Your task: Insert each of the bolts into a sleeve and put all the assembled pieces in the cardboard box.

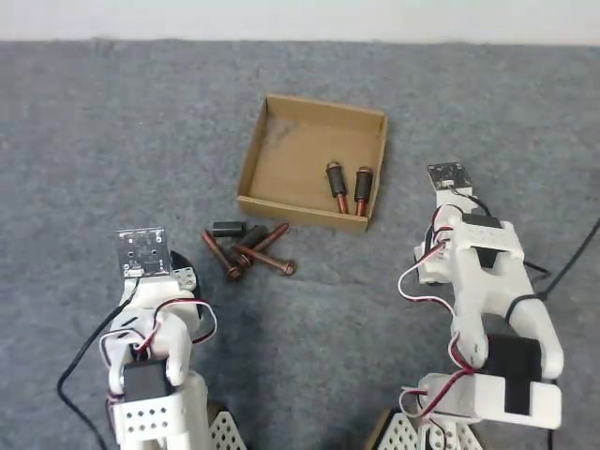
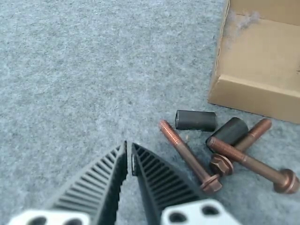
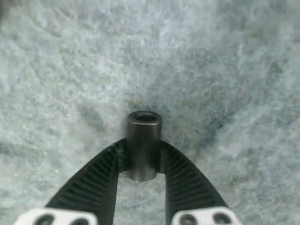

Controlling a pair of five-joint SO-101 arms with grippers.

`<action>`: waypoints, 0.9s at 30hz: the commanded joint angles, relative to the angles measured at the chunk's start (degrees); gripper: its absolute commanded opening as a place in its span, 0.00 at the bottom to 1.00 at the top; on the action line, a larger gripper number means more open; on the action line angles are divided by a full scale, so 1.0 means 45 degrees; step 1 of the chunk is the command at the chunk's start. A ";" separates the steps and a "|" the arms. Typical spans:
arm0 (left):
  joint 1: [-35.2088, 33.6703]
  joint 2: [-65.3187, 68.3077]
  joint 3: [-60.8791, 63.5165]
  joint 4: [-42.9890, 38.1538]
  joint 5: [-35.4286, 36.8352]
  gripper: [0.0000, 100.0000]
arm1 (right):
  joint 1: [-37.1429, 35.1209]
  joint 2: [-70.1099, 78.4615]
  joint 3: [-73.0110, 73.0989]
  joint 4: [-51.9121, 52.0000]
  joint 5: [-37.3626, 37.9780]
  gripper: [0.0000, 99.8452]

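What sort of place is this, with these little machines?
Probably a robotics workbench or lab: two white robot arms on a grey carpeted table, beside copper-coloured metal bolts, black cylindrical sleeves and a brown cardboard box.

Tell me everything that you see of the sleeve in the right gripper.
The sleeve is a short, dark, dull tube, metal by its look, empty, with one open end showing. The right gripper clamps its sides between two black ribbed fingers. Grey carpet lies behind it; whether they touch is unclear.
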 commanded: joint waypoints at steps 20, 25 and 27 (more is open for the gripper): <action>0.0039 0.0020 -0.5050 0.3263 -0.0137 0.01 | 0.0381 0.0049 -0.0606 -0.0049 -0.0137 0.01; 0.0000 0.2618 -0.7297 0.3477 -0.0801 0.01 | 0.0381 0.0049 -0.0606 -0.0049 -0.0137 0.01; 0.0000 0.4298 -0.8293 0.3556 -0.0938 0.01 | 0.0381 0.0049 -0.0606 -0.0049 -0.0137 0.01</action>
